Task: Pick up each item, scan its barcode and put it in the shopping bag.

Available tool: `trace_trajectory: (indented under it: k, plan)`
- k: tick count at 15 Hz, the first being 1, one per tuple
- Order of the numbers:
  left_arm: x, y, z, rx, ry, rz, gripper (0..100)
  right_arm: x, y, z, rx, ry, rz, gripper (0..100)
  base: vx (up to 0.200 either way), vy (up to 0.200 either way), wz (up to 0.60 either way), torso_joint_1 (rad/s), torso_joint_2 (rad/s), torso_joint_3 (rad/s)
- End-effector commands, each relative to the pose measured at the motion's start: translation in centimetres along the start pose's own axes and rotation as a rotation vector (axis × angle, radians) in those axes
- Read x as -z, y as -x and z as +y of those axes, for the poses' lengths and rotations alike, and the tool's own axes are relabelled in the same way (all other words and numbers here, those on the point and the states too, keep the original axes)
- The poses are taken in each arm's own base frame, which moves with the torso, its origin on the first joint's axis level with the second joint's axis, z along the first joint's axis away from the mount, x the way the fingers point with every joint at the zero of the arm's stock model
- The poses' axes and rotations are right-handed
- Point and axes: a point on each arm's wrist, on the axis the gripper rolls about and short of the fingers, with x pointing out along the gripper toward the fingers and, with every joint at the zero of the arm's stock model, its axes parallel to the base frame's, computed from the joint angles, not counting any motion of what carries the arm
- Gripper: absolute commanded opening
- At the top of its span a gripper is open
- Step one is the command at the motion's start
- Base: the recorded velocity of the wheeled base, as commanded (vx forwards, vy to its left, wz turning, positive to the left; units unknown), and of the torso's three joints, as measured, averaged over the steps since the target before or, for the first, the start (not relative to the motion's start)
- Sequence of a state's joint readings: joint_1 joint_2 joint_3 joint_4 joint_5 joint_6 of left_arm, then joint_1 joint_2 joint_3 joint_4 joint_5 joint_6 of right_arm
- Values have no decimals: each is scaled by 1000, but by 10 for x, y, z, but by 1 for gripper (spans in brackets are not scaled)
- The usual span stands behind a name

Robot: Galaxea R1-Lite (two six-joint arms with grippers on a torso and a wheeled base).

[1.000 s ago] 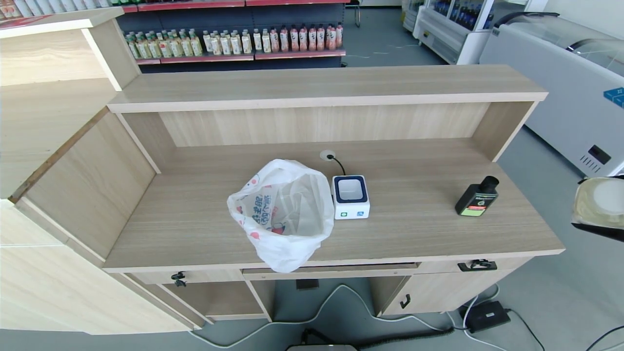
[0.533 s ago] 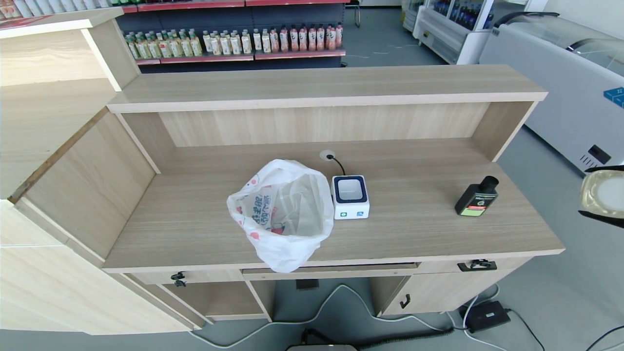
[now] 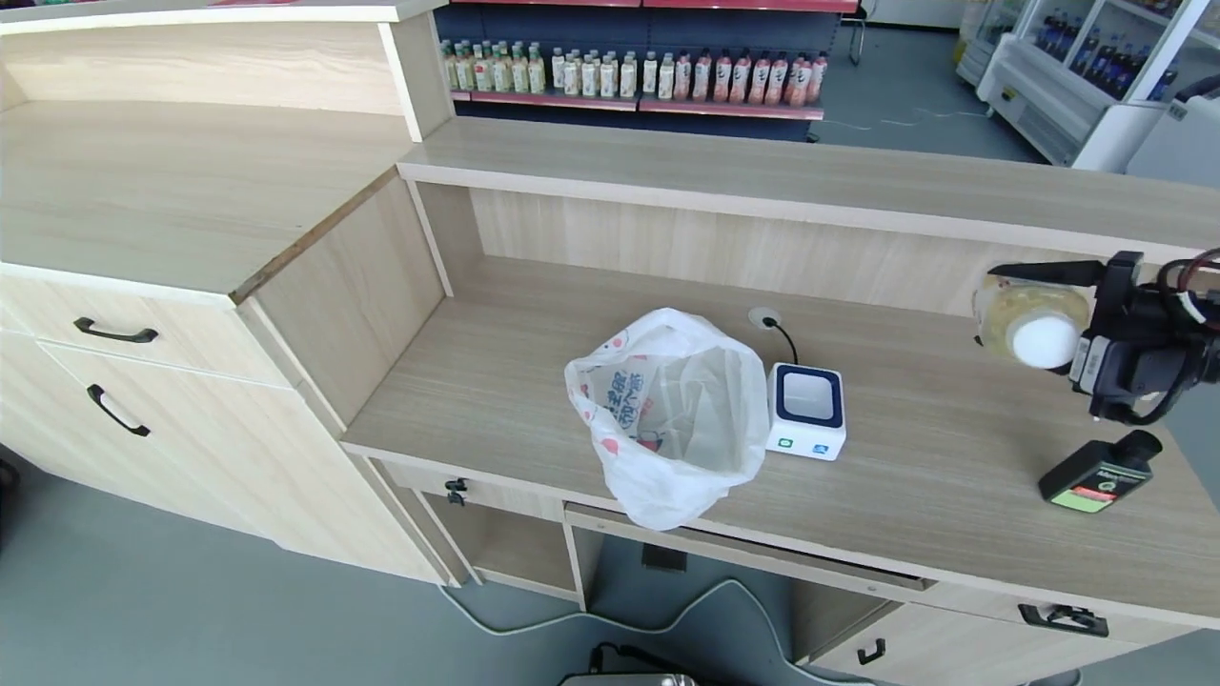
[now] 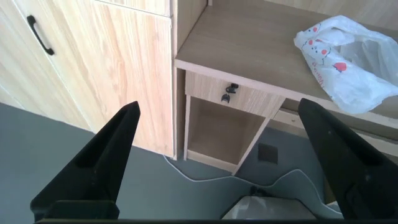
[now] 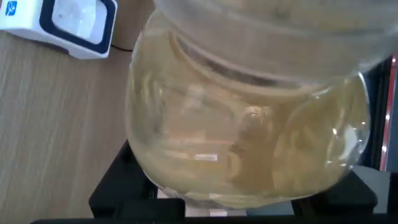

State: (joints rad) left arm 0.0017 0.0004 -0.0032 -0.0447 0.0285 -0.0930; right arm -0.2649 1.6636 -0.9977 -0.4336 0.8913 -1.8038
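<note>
R gripper (image 3: 1058, 324) holds jar (image 3: 1025, 310) in the air, right of scanner (image 3: 806, 410).

Jar is clear glass w/ pale yellowish contents and a white lid, tipped on its side w/ the lid facing the robot. R jaws are clamped on it above the counter (image 3: 934, 476). R wrist view: jar (image 5: 249, 124) close up, scanner (image 5: 68, 25) on the counter beyond it. Shopping bag (image 3: 667, 419) stands open-mouthed just beside scanner on its left. A dark bottle (image 3: 1096, 474) lies well right of scanner, near the counter's front edge, below the held jar. L gripper (image 4: 219, 104) hangs low off the counter front, left of scanner past the bag (image 4: 345, 59). Its jaws are wide apart, nothing btwn them.
</note>
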Motion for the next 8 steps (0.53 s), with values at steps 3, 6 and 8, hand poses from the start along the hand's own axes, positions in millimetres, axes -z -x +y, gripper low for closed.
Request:
trace_trajectory:
  k: [3,6,8]
  plan:
    - [0,0,0,0,1,0,100,-6,-47,37,-69,-71,-171,0,0,0,0,0,0,0]
    - [0,0,0,0,1,0,100,-4,-51,51,-100,-86,-177,0,0,0,0,0,0,0]
    - [0,0,0,0,1,0,100,-2,-54,56,-105,-93,-183,0,0,0,0,0,0,0]
